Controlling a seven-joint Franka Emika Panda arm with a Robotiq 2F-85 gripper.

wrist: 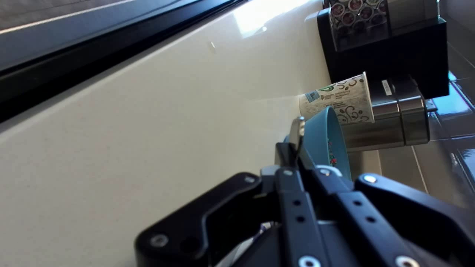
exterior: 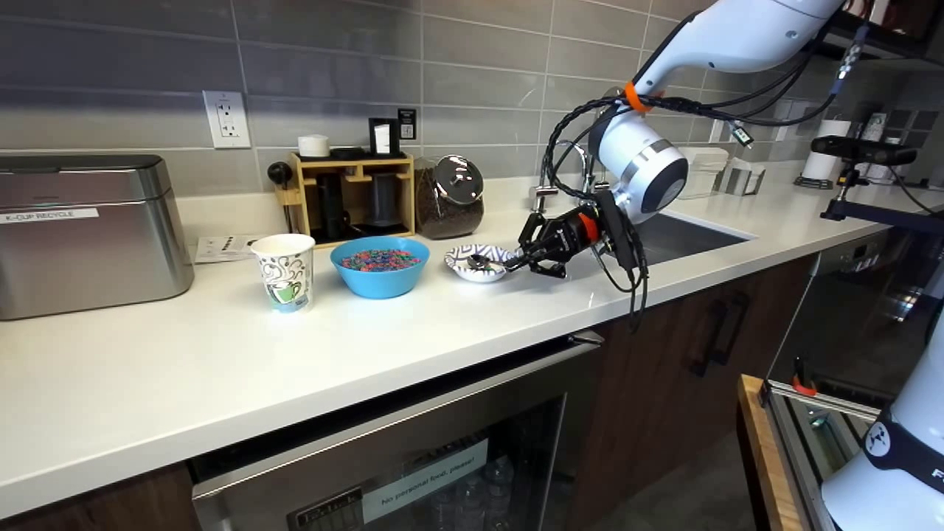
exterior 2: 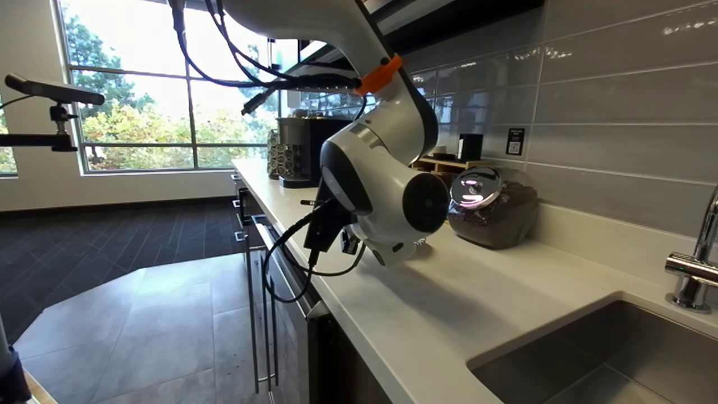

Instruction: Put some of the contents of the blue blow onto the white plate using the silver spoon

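Note:
The blue bowl (exterior: 379,282) stands on the counter with pink, blue and green bits inside; its side also shows in the wrist view (wrist: 318,137). The small white plate (exterior: 459,267) has a blue pattern and raised rim. It lies right of the bowl in that exterior view. My gripper (exterior: 519,259) is tilted low beside the plate, shut on the silver spoon (exterior: 484,263), whose head is over or in the plate. In the wrist view the fingertips (wrist: 293,154) pinch the spoon (wrist: 297,129). Whether the spoon carries anything cannot be told. The arm hides the bowl in an exterior view.
A paper cup (exterior: 286,274) stands beside the bowl. A glass jar (exterior: 448,198) and a wooden organizer (exterior: 354,193) stand at the back wall. A steel bin (exterior: 88,236) is at far left. The sink (exterior 2: 594,342) lies behind the arm. The counter edge (exterior: 369,375) runs along the front.

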